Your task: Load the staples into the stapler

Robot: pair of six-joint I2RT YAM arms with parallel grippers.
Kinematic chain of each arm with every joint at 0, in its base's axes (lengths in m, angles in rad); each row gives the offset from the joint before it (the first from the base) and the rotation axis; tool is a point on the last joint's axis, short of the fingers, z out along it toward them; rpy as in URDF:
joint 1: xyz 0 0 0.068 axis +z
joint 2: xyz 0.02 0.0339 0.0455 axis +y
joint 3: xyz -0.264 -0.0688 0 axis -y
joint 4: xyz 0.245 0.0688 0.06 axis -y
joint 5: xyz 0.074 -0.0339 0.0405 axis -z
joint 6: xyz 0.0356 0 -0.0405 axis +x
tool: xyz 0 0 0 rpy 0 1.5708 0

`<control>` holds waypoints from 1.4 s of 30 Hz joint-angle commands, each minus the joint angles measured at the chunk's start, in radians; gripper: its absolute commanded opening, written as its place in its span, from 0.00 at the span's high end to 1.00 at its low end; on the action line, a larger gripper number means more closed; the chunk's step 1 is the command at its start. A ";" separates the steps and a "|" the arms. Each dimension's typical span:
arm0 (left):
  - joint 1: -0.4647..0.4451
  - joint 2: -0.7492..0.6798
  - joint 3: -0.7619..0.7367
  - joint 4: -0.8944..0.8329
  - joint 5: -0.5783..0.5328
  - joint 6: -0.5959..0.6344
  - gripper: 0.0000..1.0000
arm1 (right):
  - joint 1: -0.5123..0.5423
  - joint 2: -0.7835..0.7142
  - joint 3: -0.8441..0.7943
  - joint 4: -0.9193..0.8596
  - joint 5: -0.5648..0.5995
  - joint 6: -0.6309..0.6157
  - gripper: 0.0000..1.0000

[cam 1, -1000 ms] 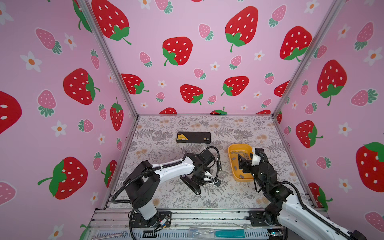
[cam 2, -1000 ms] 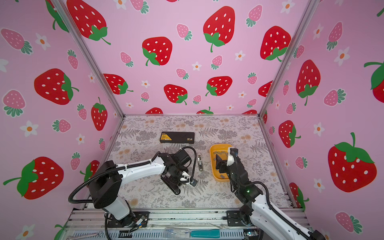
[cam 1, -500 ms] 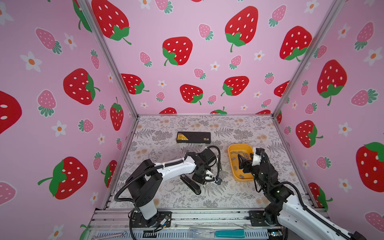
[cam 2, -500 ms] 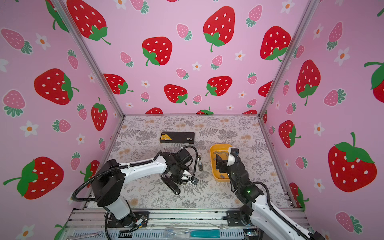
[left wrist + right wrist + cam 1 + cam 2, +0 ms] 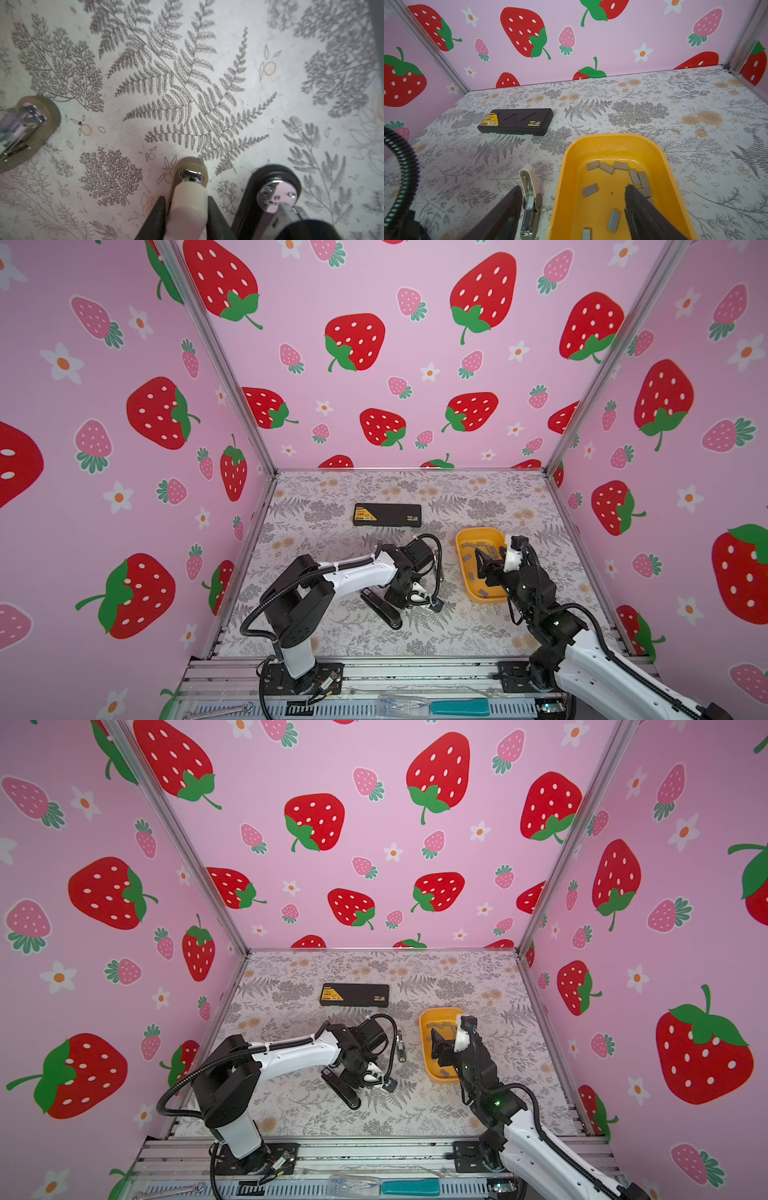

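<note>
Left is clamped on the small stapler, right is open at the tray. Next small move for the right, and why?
Probably shift the right gripper further over the yellow tray, above the loose staple strips, before lowering. Its open jaws appear to straddle the tray wall, one outside, so descending now would likely hit the rim. It holds nothing.

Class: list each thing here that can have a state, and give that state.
left gripper: shut on cream stapler
right gripper: open, over yellow tray
staples: loose in yellow tray
whitish stapler: hinged open, lying flat
black stapler: lying free, ungripped
black case: closed
</note>
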 commanded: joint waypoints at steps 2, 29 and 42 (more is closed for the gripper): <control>-0.004 0.003 0.042 -0.044 0.006 0.016 0.76 | -0.007 -0.009 -0.009 -0.007 -0.013 0.009 0.21; 0.106 -0.384 -0.019 0.284 0.148 -0.274 1.00 | 0.159 0.068 -0.004 0.250 -0.490 0.025 0.34; 0.053 -0.398 -0.039 0.278 0.134 -0.226 1.00 | 0.210 0.213 0.030 0.309 -0.417 0.093 0.43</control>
